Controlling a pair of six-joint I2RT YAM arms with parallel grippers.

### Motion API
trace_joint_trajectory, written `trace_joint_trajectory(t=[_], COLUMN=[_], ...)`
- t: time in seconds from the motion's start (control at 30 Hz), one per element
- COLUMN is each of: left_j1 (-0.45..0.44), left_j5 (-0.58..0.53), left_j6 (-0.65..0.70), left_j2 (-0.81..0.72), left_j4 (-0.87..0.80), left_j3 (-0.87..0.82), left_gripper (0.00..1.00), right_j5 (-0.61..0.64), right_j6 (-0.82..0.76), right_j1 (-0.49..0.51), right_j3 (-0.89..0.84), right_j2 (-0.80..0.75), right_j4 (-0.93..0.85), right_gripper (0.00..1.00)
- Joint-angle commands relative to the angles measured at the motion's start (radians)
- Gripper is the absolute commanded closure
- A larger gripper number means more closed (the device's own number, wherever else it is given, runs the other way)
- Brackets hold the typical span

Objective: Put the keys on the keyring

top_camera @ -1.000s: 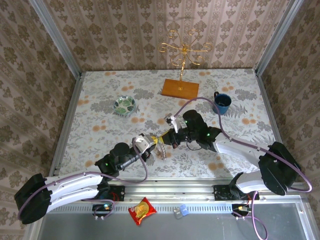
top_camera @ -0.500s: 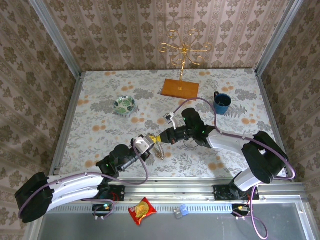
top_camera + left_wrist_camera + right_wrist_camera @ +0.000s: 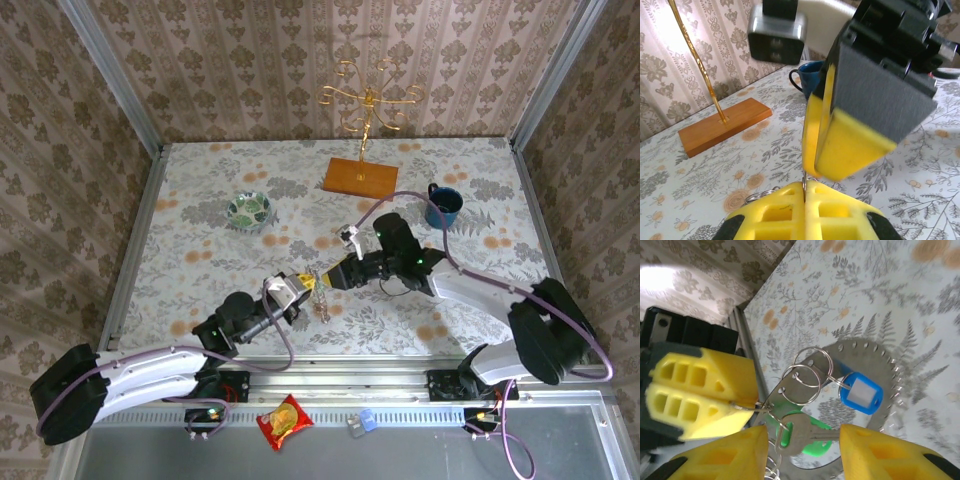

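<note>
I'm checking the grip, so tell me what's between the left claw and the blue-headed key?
In the right wrist view, linked silver split rings run from the left claw to the blue-headed key.

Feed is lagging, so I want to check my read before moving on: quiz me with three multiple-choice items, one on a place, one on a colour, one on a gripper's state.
1. Where on the table does the mug stand? A near left corner; B far side, right of the wooden base; C centre.
2. What colour is the key head beside the blue head? A red; B green; C white.
3. How is the left gripper? A wide open; B half open; C shut on a wire ring.
B: the top view shows it there. B: green plastic hangs by the blue. C: its fingers pinch the wire.
</note>
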Motion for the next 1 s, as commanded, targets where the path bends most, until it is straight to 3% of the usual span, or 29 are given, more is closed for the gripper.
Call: trace_joint_trajectory(t=[0.0,0.13,0.27,0.6,0.8,0.97], left_j1=[0.028,0.069,0.091,0.112,0.114,0.114], left_j5=[0.086,0.190,0.246,0.311,0.334,0.336], left_j6=[-0.067,-0.113,-0.138,-0.175,-0.185,-0.187], left_j2=[-0.025,-0.028,-0.025,-0.014,-0.002,-0.002], left_j4=[0.110,0.132,0.160,0.199,0.221,0.225], left_j3=[-0.024,-0.028,-0.037,-0.041,-0.044,-0.046], left_gripper=[1.00,1.00,1.00,1.00,1.00,1.00], right_j5=[0.078,0.016,-0.049,-0.077,-0.106,-0.133], right_j6=[-0.219,-0.346,-0.351,-0.329,-0.319,-0.323], right_j1=[-0.007,-0.003,0.009,0.064,0.074,0.075], right_j3=[-0.012,-0.085,-0.077,-0.058,-0.055,-0.059], right_j2=[-0.093,-0.151,-0.135,-0.056,-0.026,-0.024], right_j4=[-0.040,0.101,0.128,0.215,0.252,0.259], right_gripper=[0.57,0.57,0.58,0.63,0.75,0.95])
